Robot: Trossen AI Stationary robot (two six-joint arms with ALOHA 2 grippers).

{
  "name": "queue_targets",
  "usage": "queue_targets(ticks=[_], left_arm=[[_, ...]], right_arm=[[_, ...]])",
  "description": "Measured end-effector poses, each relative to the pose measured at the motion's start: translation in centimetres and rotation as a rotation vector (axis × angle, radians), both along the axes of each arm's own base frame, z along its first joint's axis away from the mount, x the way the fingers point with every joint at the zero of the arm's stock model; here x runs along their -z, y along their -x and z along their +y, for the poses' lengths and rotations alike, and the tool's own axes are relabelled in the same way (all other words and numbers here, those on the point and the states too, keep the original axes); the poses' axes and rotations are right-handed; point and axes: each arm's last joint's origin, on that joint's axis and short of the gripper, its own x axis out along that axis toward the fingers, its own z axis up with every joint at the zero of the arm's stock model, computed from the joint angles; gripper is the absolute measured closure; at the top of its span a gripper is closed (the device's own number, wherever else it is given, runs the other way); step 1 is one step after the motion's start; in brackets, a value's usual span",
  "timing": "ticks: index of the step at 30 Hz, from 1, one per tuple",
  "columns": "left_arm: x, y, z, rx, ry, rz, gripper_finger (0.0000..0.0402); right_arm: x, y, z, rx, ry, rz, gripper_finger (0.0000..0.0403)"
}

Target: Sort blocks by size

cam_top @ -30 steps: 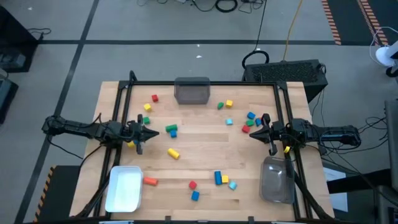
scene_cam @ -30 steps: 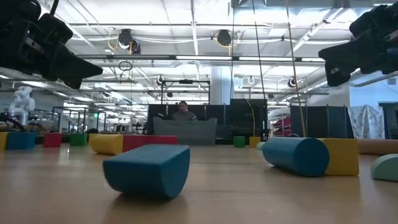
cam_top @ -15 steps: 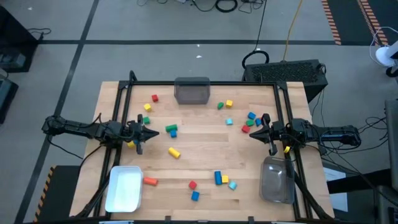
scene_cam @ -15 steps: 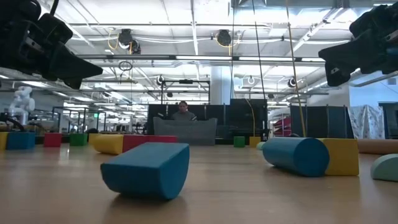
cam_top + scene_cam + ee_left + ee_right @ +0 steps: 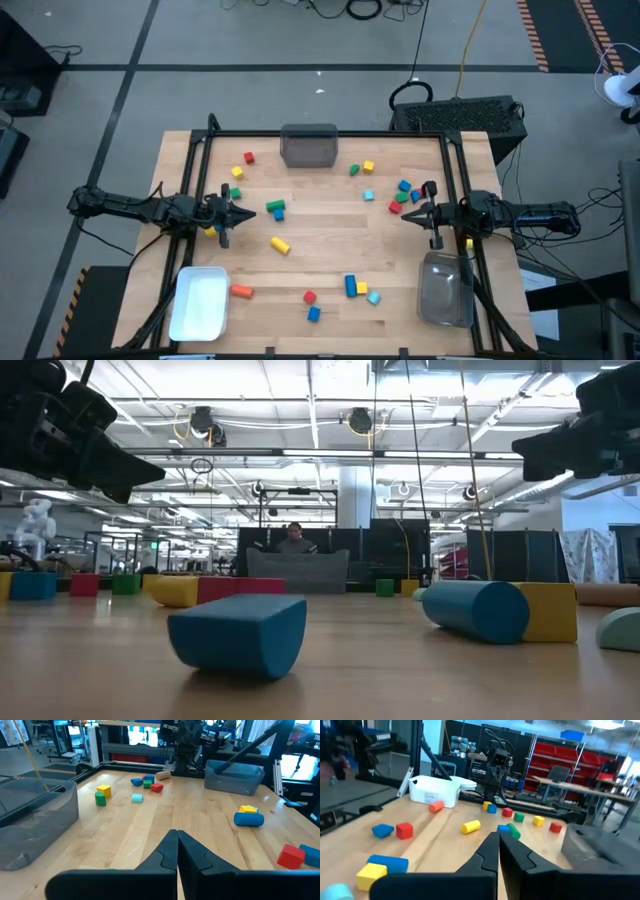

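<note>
Across the pale wooden surface (image 5: pixel 320 250) lie the small solid-coloured blocks (image 5: pixel 276 209), scattered singly and in a cluster at the right. They look light, rigid and smooth-faced; cubes should be pinched across flat sides, while the yellow cylinder (image 5: pixel 279 245) may roll. Left gripper (image 5: pixel 240 212) and right gripper (image 5: pixel 406 215) hover at either side, fingers pressed together, holding nothing.

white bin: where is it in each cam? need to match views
High view: white bin at the table's lower-left corner in the picture.
Low view: not in it.
Left wrist view: not in it.
Right wrist view: far across the table, upper left of the picture.
Shared landmark: the orange block lying just beside the bin, also seen in the right wrist view.
</note>
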Motion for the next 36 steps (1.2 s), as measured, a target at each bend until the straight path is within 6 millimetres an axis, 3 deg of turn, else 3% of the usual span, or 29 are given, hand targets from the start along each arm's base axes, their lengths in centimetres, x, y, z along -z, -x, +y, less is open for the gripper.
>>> queue_targets(ticks=[14, 30, 36], left_arm=[[-0.6, -0.1, 0.0, -0.011, 0.005, -0.06, 0.0398], [-2.0, -0.1, 0.1, -0.022, 0.003, -0.2, 0.0398], [-2.9, 0.0, 0.4, -0.128, 0.001, -0.228, 0.0397]], right_arm=[[0.0, 0.0, 0.0, -0.004, -0.145, 0.006, 0.0403], [-0.7, 0.0, 0.0, -0.01, -0.167, -0.065, 0.0403], [-1.1, 0.1, -0.2, 0.053, -0.186, -0.109, 0.0403]])
